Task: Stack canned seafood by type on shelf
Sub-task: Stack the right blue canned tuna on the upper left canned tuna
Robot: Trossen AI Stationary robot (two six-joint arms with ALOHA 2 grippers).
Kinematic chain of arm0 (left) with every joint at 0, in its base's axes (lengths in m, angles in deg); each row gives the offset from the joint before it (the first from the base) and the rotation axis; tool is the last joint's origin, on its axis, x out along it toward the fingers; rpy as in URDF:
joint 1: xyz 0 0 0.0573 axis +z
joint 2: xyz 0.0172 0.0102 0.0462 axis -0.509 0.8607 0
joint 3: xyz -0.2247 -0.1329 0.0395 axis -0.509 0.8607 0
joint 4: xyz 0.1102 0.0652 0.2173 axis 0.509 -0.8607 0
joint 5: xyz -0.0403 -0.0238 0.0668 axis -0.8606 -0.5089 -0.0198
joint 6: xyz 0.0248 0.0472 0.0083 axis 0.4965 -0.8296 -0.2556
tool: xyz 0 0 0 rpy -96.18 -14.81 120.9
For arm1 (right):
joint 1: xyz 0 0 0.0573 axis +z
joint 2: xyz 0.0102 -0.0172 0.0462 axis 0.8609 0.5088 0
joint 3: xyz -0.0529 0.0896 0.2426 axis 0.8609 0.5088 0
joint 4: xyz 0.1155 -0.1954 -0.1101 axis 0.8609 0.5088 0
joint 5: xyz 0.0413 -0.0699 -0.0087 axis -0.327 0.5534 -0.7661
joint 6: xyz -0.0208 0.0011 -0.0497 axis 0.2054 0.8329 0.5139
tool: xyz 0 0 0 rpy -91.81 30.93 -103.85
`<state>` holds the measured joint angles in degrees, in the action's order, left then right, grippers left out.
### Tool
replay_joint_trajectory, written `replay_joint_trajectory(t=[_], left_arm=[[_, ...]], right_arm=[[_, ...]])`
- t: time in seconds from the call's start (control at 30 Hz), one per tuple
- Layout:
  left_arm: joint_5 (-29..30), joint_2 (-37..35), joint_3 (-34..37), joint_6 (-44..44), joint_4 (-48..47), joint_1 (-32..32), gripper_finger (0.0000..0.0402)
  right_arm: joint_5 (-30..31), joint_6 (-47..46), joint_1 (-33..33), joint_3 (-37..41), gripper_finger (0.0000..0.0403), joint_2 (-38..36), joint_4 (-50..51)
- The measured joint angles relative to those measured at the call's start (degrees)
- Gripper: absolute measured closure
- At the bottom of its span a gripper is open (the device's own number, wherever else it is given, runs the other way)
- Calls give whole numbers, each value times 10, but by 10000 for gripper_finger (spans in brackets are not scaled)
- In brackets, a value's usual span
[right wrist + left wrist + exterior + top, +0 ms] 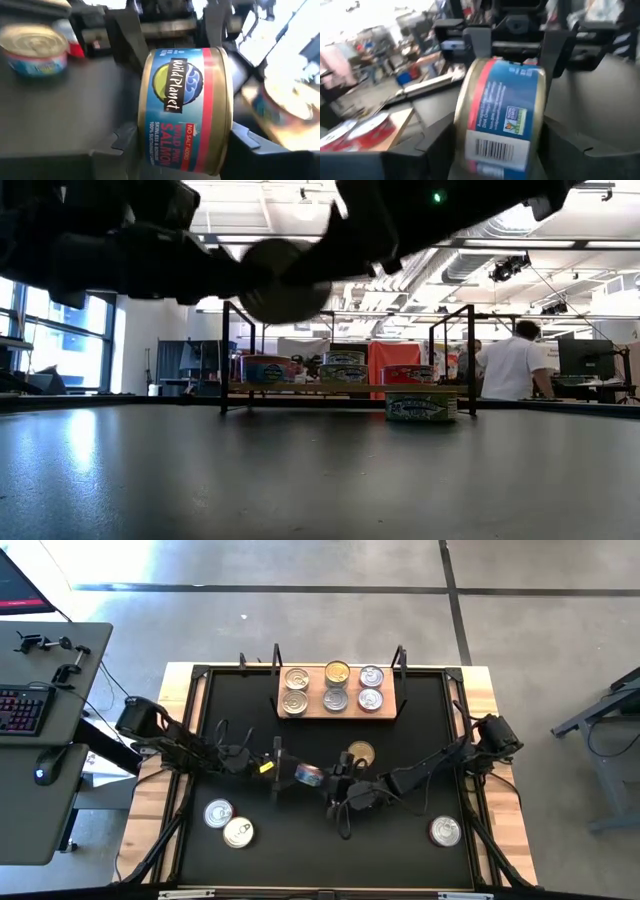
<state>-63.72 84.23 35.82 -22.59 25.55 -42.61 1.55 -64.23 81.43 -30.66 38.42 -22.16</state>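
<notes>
A salmon tin with a blue label and gold rim (308,776) hangs in the air over the middle of the black mat, standing on edge between my two grippers. My left gripper (287,776) comes at it from the left and my right gripper (333,785) from the right, both shut on it. In the low view the tin (285,280) shows as a dark disc high above the mat. The light-wood shelf (340,710) stands at the mat's far edge and carries several tins, one of them gold-lidded (337,672). My left gripper pinches the salmon tin (500,115) between its two fingers, one on each flat face, the near finger (437,142) beside the gold rim. It comes level from the table's left. The tin is lifted clear and stands on edge. My right gripper pinches the same tin's flat faces (187,110) between its two fingers (125,145), coming level from the table's right, opposite the left gripper's fingers (127,35). The label side faces the camera, and the tin is clear of the mat.
A gold-lidded tin (360,753) lies on the mat in front of the shelf, close behind the grippers. Two silver tins (218,812) (238,832) lie near left, one (445,831) near right. Black upright posts (277,655) flank the shelf. People stand in the room beyond (510,365).
</notes>
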Motion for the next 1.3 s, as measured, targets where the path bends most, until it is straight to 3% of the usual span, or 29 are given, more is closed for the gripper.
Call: replay_joint_trajectory(t=[0.1,0.23,0.4,0.57,0.83,0.97,1.13,1.3], left_arm=[[14,-32,-5,0,-64,0,153],[22,-60,-50,0,-172,-5,148],[56,-44,-132,-42,-311,-18,149],[58,-17,-184,-31,-418,-13,149],[53,18,-191,-25,-429,7,151],[34,20,-191,-25,-431,8,173],[11,21,-191,-26,-442,8,228],[19,20,-191,-17,-469,5,229]], right_arm=[[-7,-77,-12,0,232,0,67],[-78,-156,-41,2,232,3,129],[-137,-158,-67,1,232,18,106],[-141,-159,-70,1,232,25,102],[-145,-154,-70,1,232,27,100],[-149,-154,-70,1,230,29,100],[-152,-154,-69,1,184,29,95],[-148,-144,-63,1,163,24,126]])
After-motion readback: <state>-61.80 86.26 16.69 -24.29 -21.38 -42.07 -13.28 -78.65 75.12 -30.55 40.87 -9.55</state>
